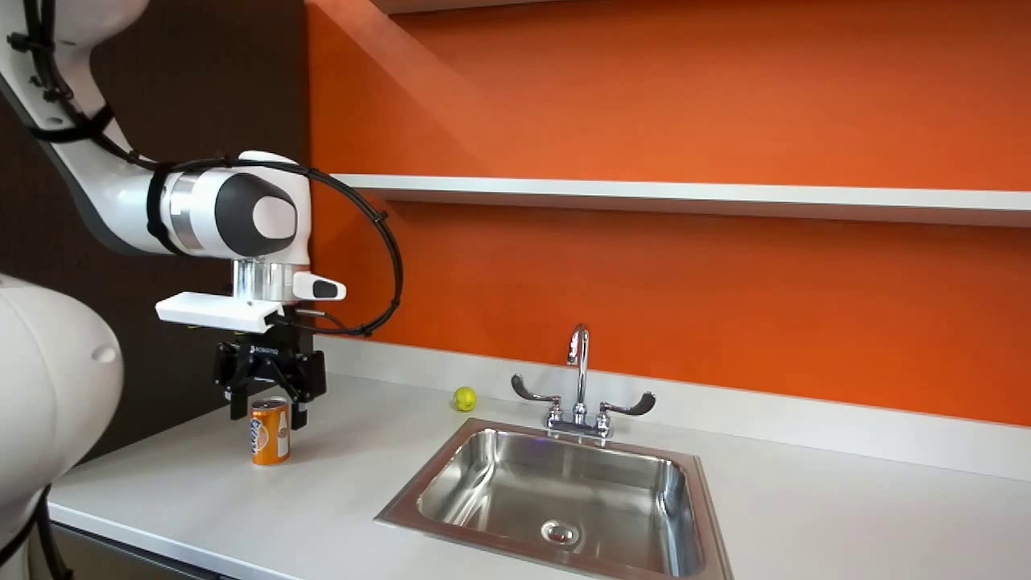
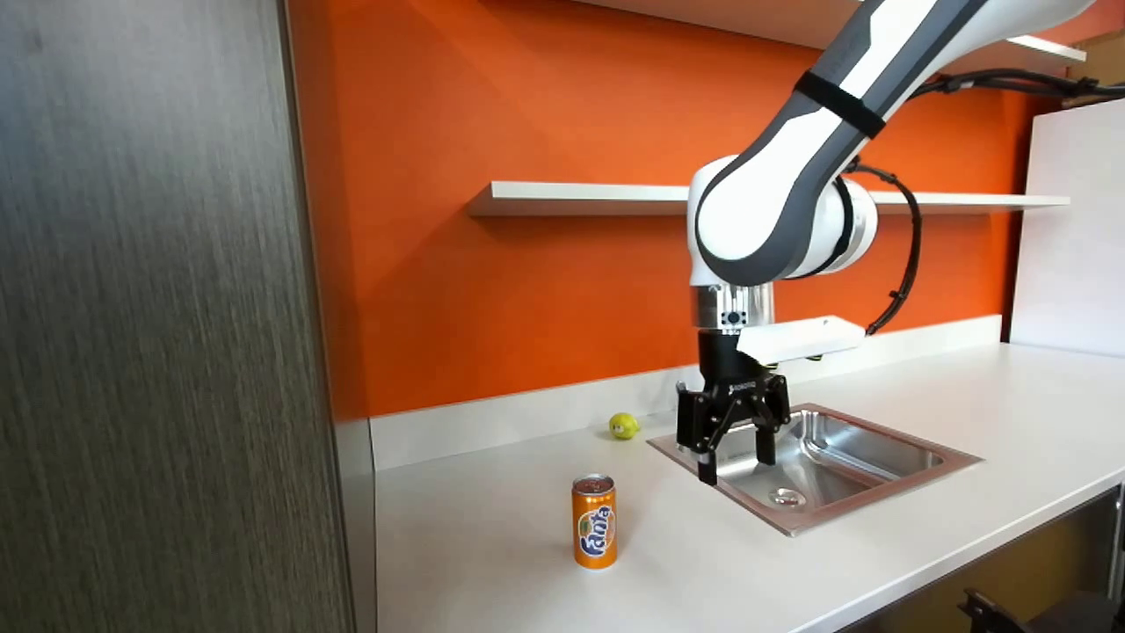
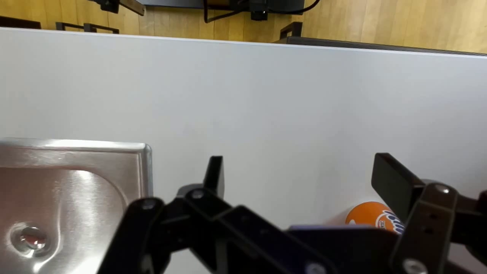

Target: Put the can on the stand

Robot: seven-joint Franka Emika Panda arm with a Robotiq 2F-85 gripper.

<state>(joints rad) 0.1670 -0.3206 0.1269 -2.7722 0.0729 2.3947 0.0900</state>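
The can (image 1: 270, 439) is small and orange with a silvery top, and stands upright on the white countertop. It also shows in an exterior view (image 2: 595, 532). My gripper (image 2: 736, 464) is open and empty, pointing down above the counter. It is apart from the can, toward the sink and higher. In an exterior view the gripper (image 1: 268, 411) overlaps the can's top along the line of sight. In the wrist view the can (image 3: 367, 215) lies low beside the right finger of the gripper (image 3: 298, 167), partly hidden. The stand, a long white shelf (image 1: 685, 193) (image 2: 589, 199), spans the orange wall; it also shows behind the arm.
A steel sink (image 1: 439, 467) is set in the countertop (image 1: 185, 499), with a faucet (image 1: 580, 379) behind it. A small yellow-green ball (image 1: 465, 399) lies near the backsplash. A tall dark panel (image 2: 176, 308) bounds one end. Another shelf (image 2: 729, 18) hangs higher up.
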